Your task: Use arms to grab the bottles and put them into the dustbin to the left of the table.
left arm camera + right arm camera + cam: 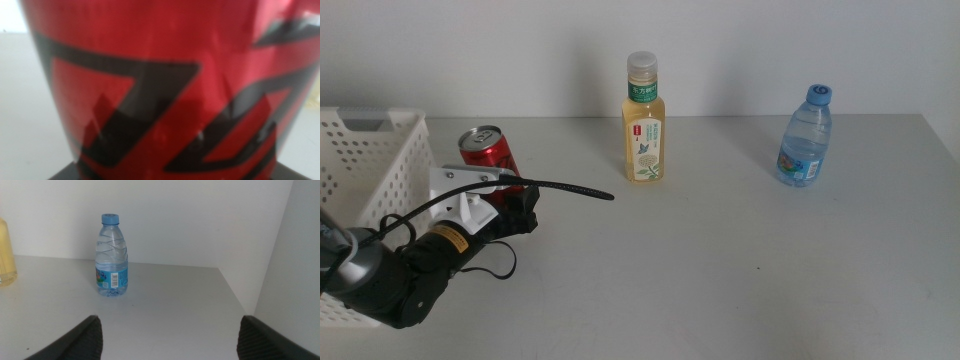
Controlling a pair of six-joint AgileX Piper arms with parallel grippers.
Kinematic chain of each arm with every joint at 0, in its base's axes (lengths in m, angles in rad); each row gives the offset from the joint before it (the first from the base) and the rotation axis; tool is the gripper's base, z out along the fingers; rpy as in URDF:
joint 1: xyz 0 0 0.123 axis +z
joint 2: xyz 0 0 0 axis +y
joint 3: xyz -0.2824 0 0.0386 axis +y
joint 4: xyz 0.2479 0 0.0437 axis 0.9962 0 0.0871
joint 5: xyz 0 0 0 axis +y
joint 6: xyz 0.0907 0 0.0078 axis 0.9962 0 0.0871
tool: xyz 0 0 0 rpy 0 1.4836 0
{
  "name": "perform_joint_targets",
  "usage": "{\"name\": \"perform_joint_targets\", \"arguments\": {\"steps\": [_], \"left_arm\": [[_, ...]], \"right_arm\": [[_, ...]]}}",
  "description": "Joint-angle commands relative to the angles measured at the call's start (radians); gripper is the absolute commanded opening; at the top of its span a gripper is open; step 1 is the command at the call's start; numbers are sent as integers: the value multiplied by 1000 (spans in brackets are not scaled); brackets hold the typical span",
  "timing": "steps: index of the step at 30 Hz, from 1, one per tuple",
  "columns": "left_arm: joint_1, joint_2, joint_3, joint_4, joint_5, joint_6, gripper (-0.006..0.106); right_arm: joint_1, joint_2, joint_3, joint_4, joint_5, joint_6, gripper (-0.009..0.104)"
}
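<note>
The slim red cola can (485,152) stands on the light grey bench (740,260), just beside the white perforated dustbin (370,160). The left tool (517,208) is pressed up to it; its grip cannot be told. The grasp step is judged in hand; a lift into the dustbin is called for next. The right tool (167,335), spread wide and empty, is held well apart.

We identify one non-task element in the middle view: a plain, unmarked off-white back wall (520,50) that rises from the far edge of the tabletop (740,260) and spans the full picture width. In the right wrist view we see the same wall (200,220) in light grey, meeting a paler vertical side panel (300,255) that stands along the tabletop's edge. In the left wrist view we see only a pale, blurred strip of background (10,15), which cannot be identified.
</note>
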Motion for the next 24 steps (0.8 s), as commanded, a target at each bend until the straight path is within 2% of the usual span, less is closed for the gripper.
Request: {"name": "perform_joint_targets", "arguments": {"steps": [1,7,15,17,20,24], "left_arm": [[-4,-108,4,6,-149,-16,14],[-4,-329,7,90,159,-35,14],[-4,-677,-8,159,599,-284,14],[-4,-757,-50,234,764,-368,14],[-4,-843,-127,420,965,-511,14],[-4,-919,-204,640,1071,-704,14]], "right_arm": [[-3,-21,-10,-9,-81,-10,94],[-3,-21,-10,-9,-81,-10,94],[-3,-21,-10,-9,-81,-10,94],[-3,-21,-10,-9,-81,-10,94],[-3,-21,-10,-9,-81,-10,94],[-3,-21,-10,-9,-81,-10,94]]}}
